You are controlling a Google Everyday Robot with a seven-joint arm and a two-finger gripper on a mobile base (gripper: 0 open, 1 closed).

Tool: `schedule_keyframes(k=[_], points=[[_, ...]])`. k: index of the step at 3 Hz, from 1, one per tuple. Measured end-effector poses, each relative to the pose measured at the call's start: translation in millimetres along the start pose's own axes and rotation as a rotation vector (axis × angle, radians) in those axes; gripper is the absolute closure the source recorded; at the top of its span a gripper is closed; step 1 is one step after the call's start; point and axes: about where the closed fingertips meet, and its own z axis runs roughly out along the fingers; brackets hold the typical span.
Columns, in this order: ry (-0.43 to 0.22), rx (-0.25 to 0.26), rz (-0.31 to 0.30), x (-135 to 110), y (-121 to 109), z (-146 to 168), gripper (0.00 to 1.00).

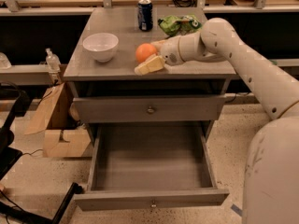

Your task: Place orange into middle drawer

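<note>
One camera looks down at cabinet [149, 109] front, pincer [151, 55] upper-centre.

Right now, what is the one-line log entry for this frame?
gripper: at orange on cabinet top | middle drawer: open, orange not inside

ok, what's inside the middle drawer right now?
Only the bare grey floor of the middle drawer shows; the strip just behind its front panel is hidden. The orange sits on the tabletop, at the gripper.

Grey cabinet top [117, 66]: white bowl [100, 45], orange [144, 51], blue can [145, 14], green bag [177, 24]; tool [149, 57] at orange.
</note>
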Motion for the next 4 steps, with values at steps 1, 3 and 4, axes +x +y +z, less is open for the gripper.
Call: schedule_keyframes(k=[1, 3, 4], points=[[0.0, -0.005, 0.0, 0.1, 1.6, 3.0, 0.42], [0.0, -0.016, 0.001, 0.0, 4.8, 9.4, 0.88], [-0.001, -0.019, -0.007, -2.3, 6.0, 9.0, 1.0]])
